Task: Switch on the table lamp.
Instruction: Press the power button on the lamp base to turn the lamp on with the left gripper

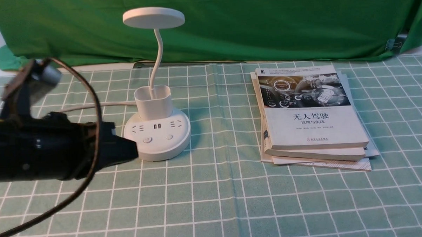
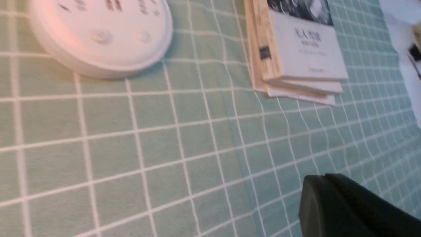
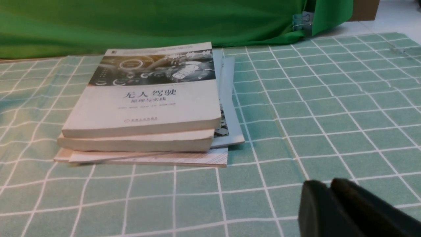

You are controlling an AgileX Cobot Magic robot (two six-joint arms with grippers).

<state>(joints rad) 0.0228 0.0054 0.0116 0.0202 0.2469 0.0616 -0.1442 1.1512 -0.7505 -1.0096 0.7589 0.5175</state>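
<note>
The white table lamp (image 1: 156, 132) stands left of centre on the checked cloth, disc head (image 1: 153, 17) up on its curved neck, unlit. Its round base carries sockets and two buttons (image 1: 147, 139). My left gripper (image 1: 134, 151) reaches in from the left, shut and empty, its tip well above the table, apart from the base. In the left wrist view the base (image 2: 102, 36) lies ahead of the shut gripper (image 2: 324, 179), well apart from it. My right gripper (image 3: 329, 186) is partly open and empty above bare cloth; it does not show in the front view.
A stack of books (image 1: 311, 116) lies to the right of the lamp, also seen as the stack of books (image 3: 144, 105) from the right wrist. The lamp's cord (image 1: 91, 106) runs off left behind my left arm. A green curtain (image 1: 263, 22) closes the back.
</note>
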